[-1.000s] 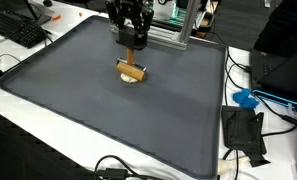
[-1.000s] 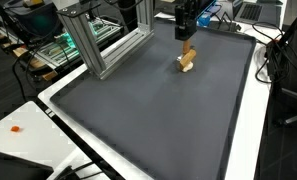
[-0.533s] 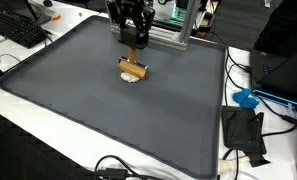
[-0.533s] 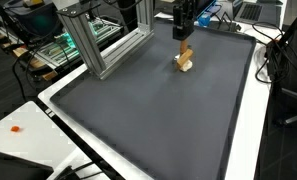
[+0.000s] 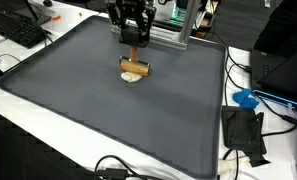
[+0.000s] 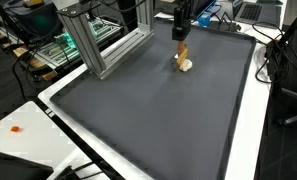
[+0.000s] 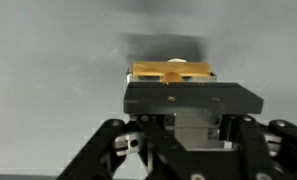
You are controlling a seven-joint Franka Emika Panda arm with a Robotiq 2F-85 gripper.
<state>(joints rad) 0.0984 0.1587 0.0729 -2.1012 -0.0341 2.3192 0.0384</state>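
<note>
Dark grey mat [image 5: 108, 115] covered most of a white table [image 5: 8, 95] in both exterior views. Near the mat's far side the gripper held a wooden roller [image 5: 134, 69], with a pale, possibly round piece [image 5: 134, 79] under it; too small to be sure. On the bare table beside the mat lay a keyboard [image 5: 18, 28], a black box [image 5: 245, 130], cables and a small orange bit [image 6: 16, 129].

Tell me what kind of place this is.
Most likely a robotics lab or workshop: an aluminium extrusion frame stands at the grey mat, a keyboard lies beside it, and loose cables trail along the edge.
</note>
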